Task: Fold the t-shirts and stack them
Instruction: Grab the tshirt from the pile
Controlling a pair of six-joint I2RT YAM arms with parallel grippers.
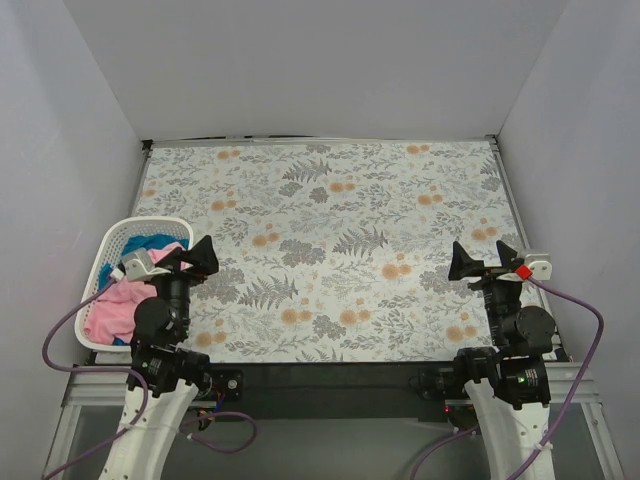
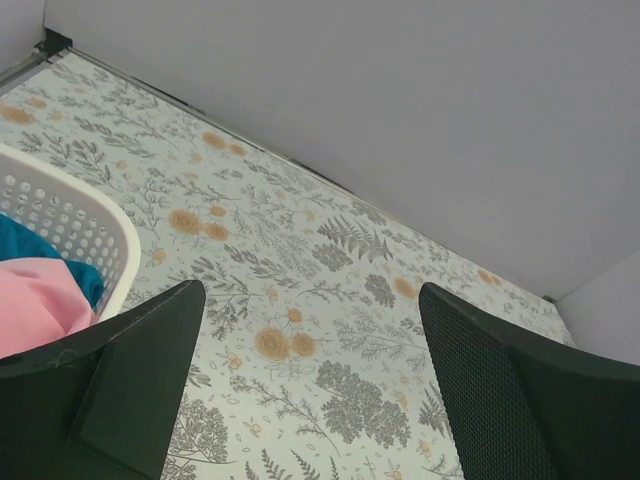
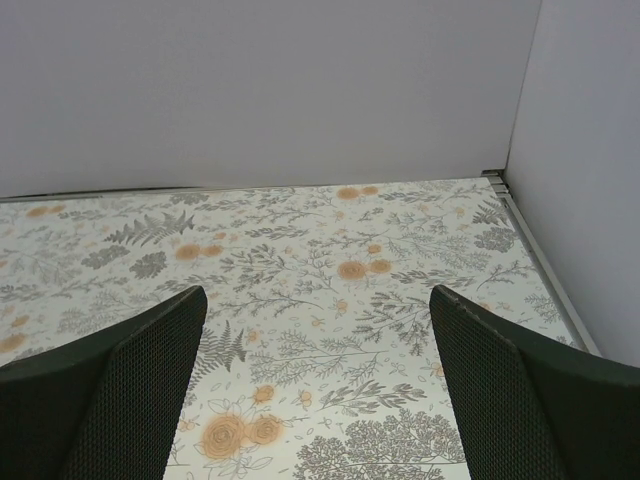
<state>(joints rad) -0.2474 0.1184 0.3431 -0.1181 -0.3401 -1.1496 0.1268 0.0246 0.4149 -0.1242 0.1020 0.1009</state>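
I log left tool (image 2: 312,295), right tool (image 3: 318,295): wide, empty. Left wrist view, unlike right, shows lattice basket (image 2: 70,215) leftward holding crumpled pink t-shirt (image 2: 35,310), teal t-shirt (image 2: 25,240).

Tabletop (image 1: 330,215) covered edge to edge w/ a floral print: grey ferns & leaves, orange blossoms, pale ground. Surface lies flat, runs back to the rear wall. On it, at the left edge nr the near-left corner: white plastic lattice basket (image 1: 112,243), standing upright.
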